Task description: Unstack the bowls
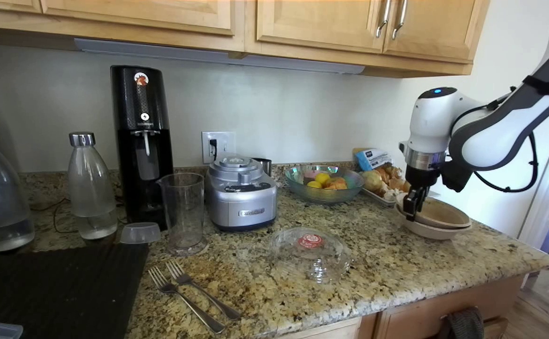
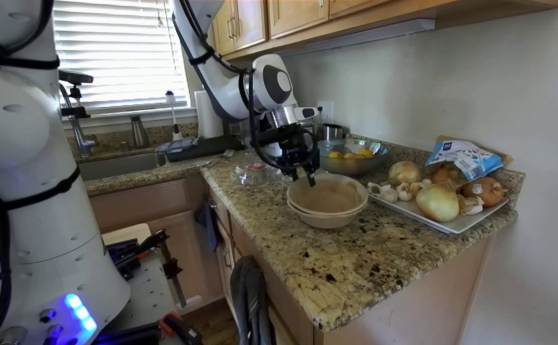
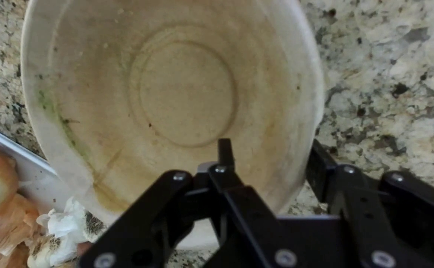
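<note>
Two tan bowls sit nested on the granite counter near its end. The upper bowl [image 1: 439, 213] rests a little tilted in the lower bowl [image 1: 432, 231]. In an exterior view the upper bowl [image 2: 329, 194] covers most of the lower bowl [image 2: 326, 220]. In the wrist view the stained upper bowl [image 3: 187, 93] fills the middle, and the lower one is almost hidden. My gripper [image 3: 271, 158] is open at the upper bowl's rim. One finger is over its inside and the other just outside the rim. The gripper also shows in both exterior views [image 1: 412, 207] [image 2: 303, 179].
A white plate [image 2: 405, 207] of onions and garlic stands close beside the bowls. A glass bowl [image 1: 298, 188] of yellow fruit is behind. A clear glass dish [image 1: 309, 259], a food processor [image 1: 243, 197] and forks [image 1: 194, 292] stand farther along. The counter edge [image 2: 279, 268] is near.
</note>
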Robot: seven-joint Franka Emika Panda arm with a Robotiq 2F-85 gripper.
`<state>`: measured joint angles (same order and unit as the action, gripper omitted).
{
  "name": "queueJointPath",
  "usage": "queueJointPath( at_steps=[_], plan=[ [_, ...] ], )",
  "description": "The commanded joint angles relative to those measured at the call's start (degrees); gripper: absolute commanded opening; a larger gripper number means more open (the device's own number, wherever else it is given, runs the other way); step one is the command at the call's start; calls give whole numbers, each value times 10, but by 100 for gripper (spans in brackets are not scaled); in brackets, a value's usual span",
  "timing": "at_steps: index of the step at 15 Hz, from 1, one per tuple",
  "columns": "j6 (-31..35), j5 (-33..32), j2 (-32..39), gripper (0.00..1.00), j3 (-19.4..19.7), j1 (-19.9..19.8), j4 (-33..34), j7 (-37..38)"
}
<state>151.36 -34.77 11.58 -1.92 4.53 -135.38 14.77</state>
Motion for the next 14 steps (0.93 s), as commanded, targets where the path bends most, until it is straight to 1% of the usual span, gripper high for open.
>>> queueJointPath(
  at_steps=[1,2,3,5,8,9,12,14],
  plan=[
    [1,-3,-10,20,12,18,-2,14],
    [2,-2,-12,15,11,19,-3,13],
    [4,2,-15,7,10,20,-4,9],
    [5,5,-18,4,10,21,-5,7],
    [-1,2,-25,1,11,23,-6,13],
    [-7,-8,-31,4,14,26,-7,26],
    [-16,-42,-52,6,23,32,-12,72],
    [-19,-80,-69,6,28,35,-15,117]
  ],
)
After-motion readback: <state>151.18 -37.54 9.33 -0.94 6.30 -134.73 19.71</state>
